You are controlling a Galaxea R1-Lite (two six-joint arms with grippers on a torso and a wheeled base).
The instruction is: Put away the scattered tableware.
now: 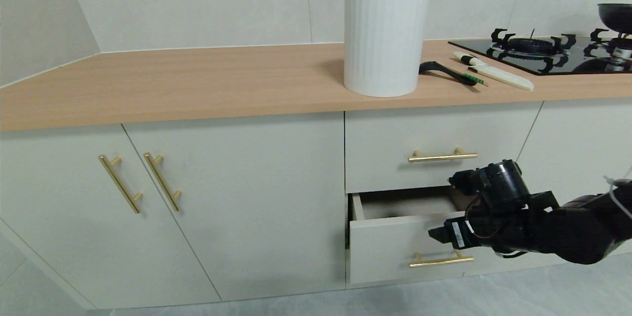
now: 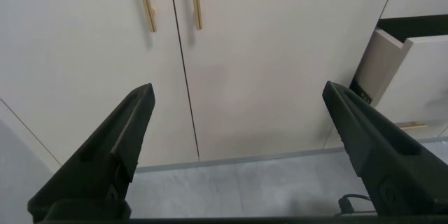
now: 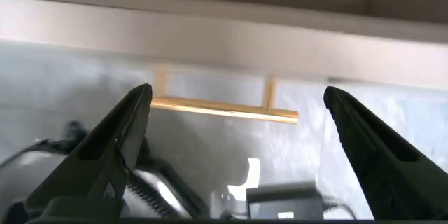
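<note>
On the wooden counter point(image 1: 197, 79), right of a tall white ribbed container point(image 1: 385, 29), lie a black spoon point(image 1: 442, 70), green-ended chopsticks point(image 1: 471, 78) and a white knife point(image 1: 493, 73). Below them the lower drawer point(image 1: 395, 242) stands partly pulled out. My right gripper point(image 1: 444, 206) is at the drawer's front, open and holding nothing; in the right wrist view the right gripper point(image 3: 238, 92) has the gold drawer handle point(image 3: 224, 108) between its spread fingers, untouched. My left gripper point(image 2: 238, 91) is open and empty, low in front of the cabinet doors point(image 2: 210, 77).
The upper drawer point(image 1: 434, 148) is shut. A black gas hob point(image 1: 543, 52) with a dark pan point(image 1: 614, 12) sits at the counter's right end. Two cabinet doors with gold handles point(image 1: 140, 182) are shut at the left. The pulled-out drawer point(image 2: 413, 70) juts beside the right arm.
</note>
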